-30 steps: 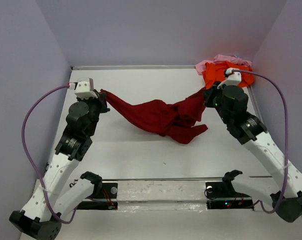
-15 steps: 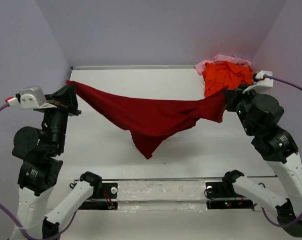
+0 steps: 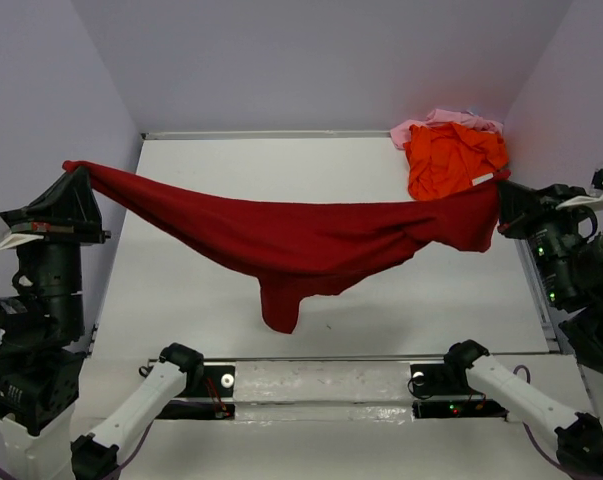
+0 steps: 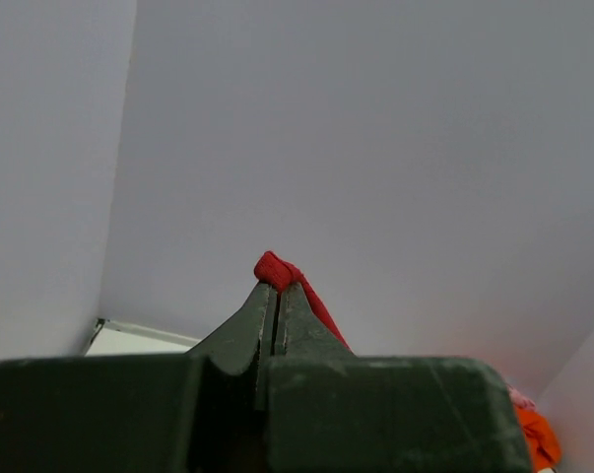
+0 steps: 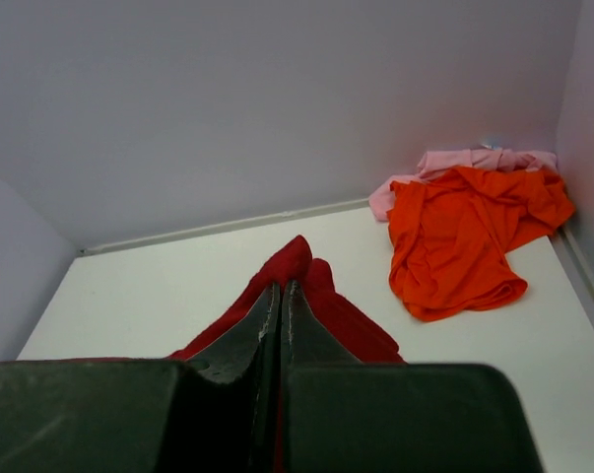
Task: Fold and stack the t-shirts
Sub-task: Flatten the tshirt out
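walls [image 3: 311, 60]: pale lavender, plain and matt; they close in the space on the left, the far side and the right.
tabletop [image 3: 181, 300]: white and smooth, with a thin grey strip where it meets the far wall and a metal rail [image 3: 321, 385] across its near edge, where the arm bases are bolted.
maroon t-shirt [image 3: 301, 240]: lifted above the tabletop and stretched from left to right between the two hands. It sags in the middle, and a loose fold hangs down over the near half.
left hand [image 3: 71, 168]: raised beside the left wall, fingers pressed together on one end of the maroon t-shirt. In the wrist view a small bunch of cloth pokes past the tips.
right hand [image 3: 501, 192]: at the right edge, fingers pinched tight on the other end.
orange t-shirt [image 3: 451, 155]: crumpled in the far right corner of the tabletop.
pink t-shirt [image 3: 446, 118]: behind the orange t-shirt, against the far wall and touching it.
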